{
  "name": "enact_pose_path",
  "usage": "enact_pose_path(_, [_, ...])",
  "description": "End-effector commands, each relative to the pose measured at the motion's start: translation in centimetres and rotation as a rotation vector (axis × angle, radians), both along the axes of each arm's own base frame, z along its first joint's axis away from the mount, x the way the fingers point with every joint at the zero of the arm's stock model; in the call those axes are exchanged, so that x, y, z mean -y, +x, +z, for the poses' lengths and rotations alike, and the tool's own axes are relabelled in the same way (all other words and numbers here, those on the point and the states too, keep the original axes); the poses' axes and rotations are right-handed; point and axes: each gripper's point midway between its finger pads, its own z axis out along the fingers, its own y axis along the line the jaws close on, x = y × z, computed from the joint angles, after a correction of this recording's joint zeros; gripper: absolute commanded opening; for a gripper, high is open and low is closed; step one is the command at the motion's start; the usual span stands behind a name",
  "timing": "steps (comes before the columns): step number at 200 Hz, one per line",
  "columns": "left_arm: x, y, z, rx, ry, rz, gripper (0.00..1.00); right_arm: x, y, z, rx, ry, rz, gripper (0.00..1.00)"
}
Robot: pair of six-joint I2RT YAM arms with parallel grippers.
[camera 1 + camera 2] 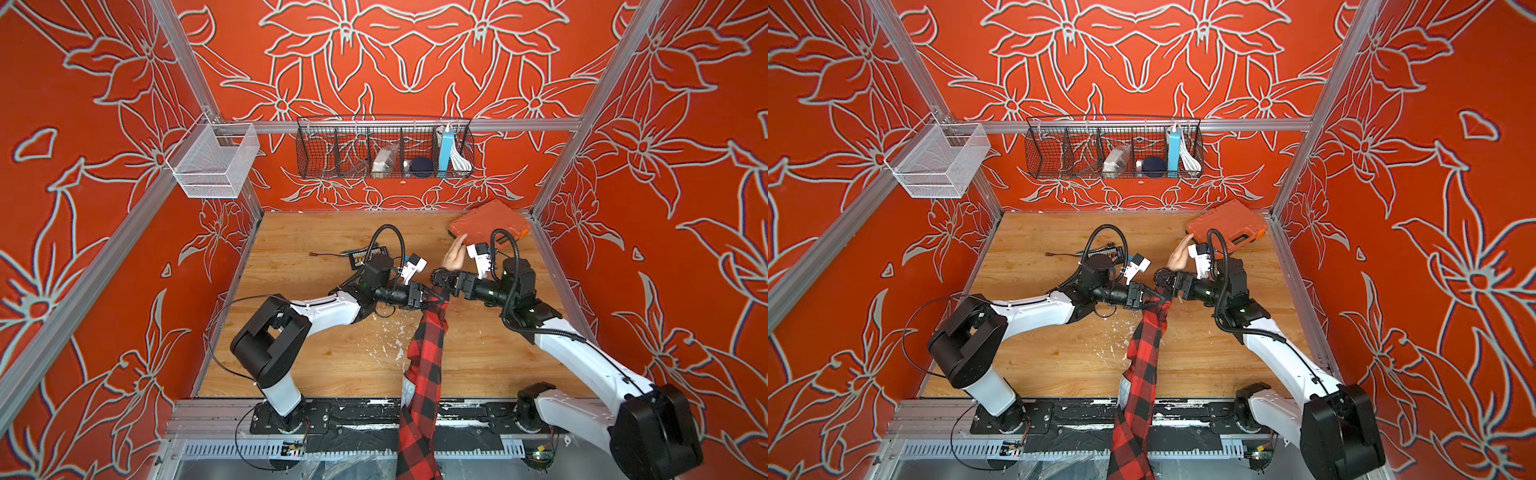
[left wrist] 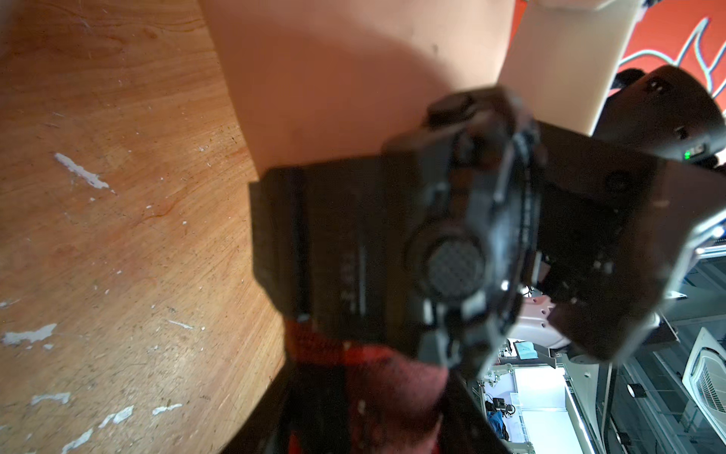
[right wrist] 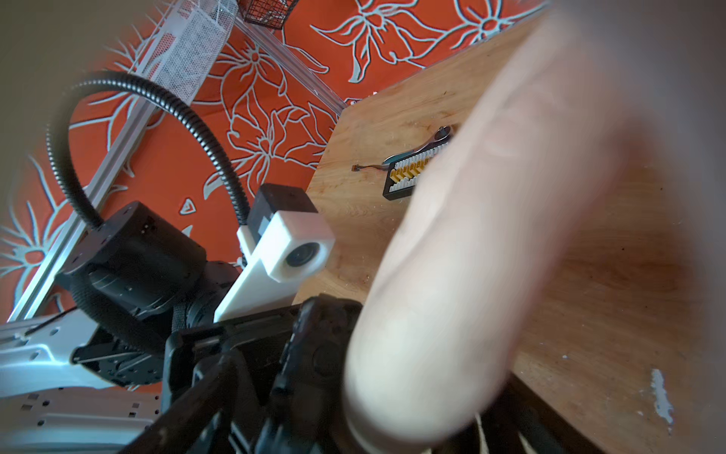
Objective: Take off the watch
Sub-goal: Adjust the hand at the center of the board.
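Observation:
A mannequin arm in a red-and-black plaid sleeve reaches up from the front edge, its bare hand pointing to the back. The black watch sits on the wrist; in the left wrist view the watch shows its chunky body and a round knob. My left gripper is shut on the sleeved forearm just below the watch. My right gripper comes in from the right, jaws spread wide on either side of the wrist and watch.
An orange tool case lies at the back right, close behind the hand. A black connector board and a small wire lie behind my left arm. A black wire basket and a white mesh basket hang on the frame.

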Motion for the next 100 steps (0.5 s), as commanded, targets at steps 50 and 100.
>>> enact_pose_path(50, [0.2, 1.4, 2.9, 0.138, -0.072, 0.015, 0.13, -0.9, 0.7, -2.2, -0.193, -0.083, -0.108, 0.85])
enact_pose_path(100, [0.4, 2.0, 1.9, 0.129, -0.058, 0.037, 0.15, 0.2, 1.2, -3.9, -0.218, -0.238, -0.196, 0.67])
